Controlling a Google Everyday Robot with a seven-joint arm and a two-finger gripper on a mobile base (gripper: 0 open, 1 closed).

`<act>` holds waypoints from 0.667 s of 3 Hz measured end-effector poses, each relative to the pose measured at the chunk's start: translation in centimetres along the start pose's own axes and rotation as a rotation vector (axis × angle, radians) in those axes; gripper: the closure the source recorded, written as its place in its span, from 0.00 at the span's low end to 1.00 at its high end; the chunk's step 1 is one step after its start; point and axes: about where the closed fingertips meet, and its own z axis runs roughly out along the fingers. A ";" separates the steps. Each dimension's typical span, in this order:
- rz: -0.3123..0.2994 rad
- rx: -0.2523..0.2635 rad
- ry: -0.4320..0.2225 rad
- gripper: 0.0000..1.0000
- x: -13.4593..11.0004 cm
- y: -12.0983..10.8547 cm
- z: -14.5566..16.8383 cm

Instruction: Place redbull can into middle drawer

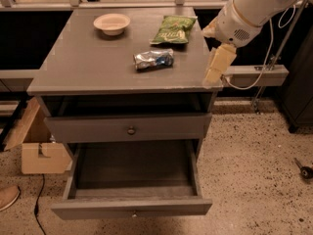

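The redbull can (153, 59), silver with blue patches and crinkled, lies on its side on the grey cabinet top (88, 65), right of centre. The middle drawer (132, 186), the lowest one, is pulled out and shows an empty dark inside. My gripper (215, 68) hangs from the white arm over the top's right front corner, to the right of the can and apart from it, holding nothing.
A white bowl (112, 23) and a green chip bag (173, 30) lie at the back of the top. A shallower closed drawer (131, 129) with a dark knob sits above the open one. A cardboard box (39, 148) stands on the floor at left.
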 end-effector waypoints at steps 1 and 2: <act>-0.058 0.006 0.011 0.00 -1.7 -2.2 2.0; -0.115 0.022 0.033 0.00 -3.8 -4.4 4.2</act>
